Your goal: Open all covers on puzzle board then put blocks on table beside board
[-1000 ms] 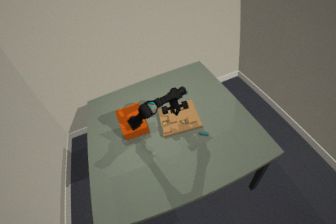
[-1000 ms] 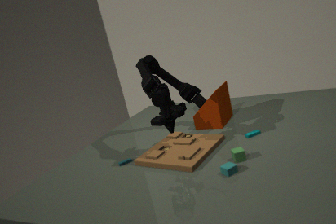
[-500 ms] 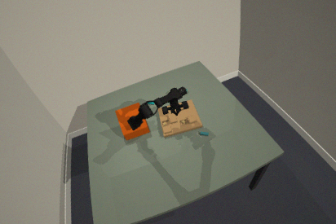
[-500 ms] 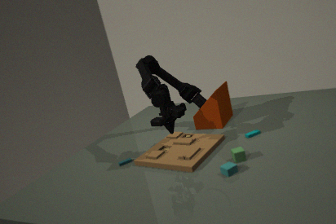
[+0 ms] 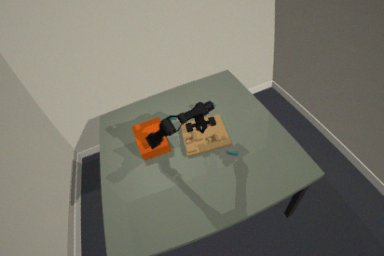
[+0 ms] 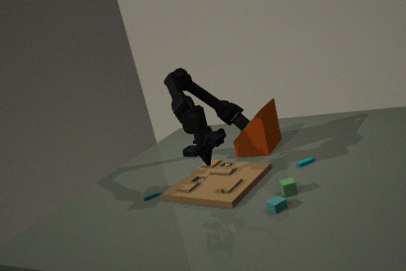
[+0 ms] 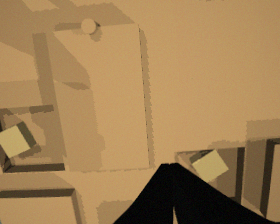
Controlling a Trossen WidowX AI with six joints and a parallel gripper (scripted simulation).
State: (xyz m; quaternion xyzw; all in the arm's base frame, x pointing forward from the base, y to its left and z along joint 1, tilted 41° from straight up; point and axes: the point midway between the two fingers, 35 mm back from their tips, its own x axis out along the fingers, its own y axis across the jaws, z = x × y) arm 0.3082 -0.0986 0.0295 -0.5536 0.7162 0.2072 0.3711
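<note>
The tan puzzle board (image 5: 224, 128) (image 6: 256, 169) (image 7: 207, 75) lies on the table. My gripper (image 6: 208, 164) (image 7: 169, 171) is shut and empty, its tips low over the board. In the wrist view, a large flat cover (image 7: 119, 100) with a round pin (image 7: 89, 26) at its top end is left of the fingertips. A pale yellow block (image 7: 13, 141) sits in an uncovered well left of that cover. Another pale yellow block (image 7: 210, 166) sits in a well just right of the fingertips. Further covers (image 7: 34, 207) (image 7: 279, 175) show at the lower left and right.
A green block (image 6: 288, 187) and a teal block (image 6: 277, 204) rest on the table beside the board. One teal bar (image 6: 305, 162) lies beyond them; another teal bar (image 5: 232, 153) (image 6: 152, 196) lies on the board's opposite side. A large orange block (image 5: 144, 140) (image 6: 258, 135) stands near the arm's base.
</note>
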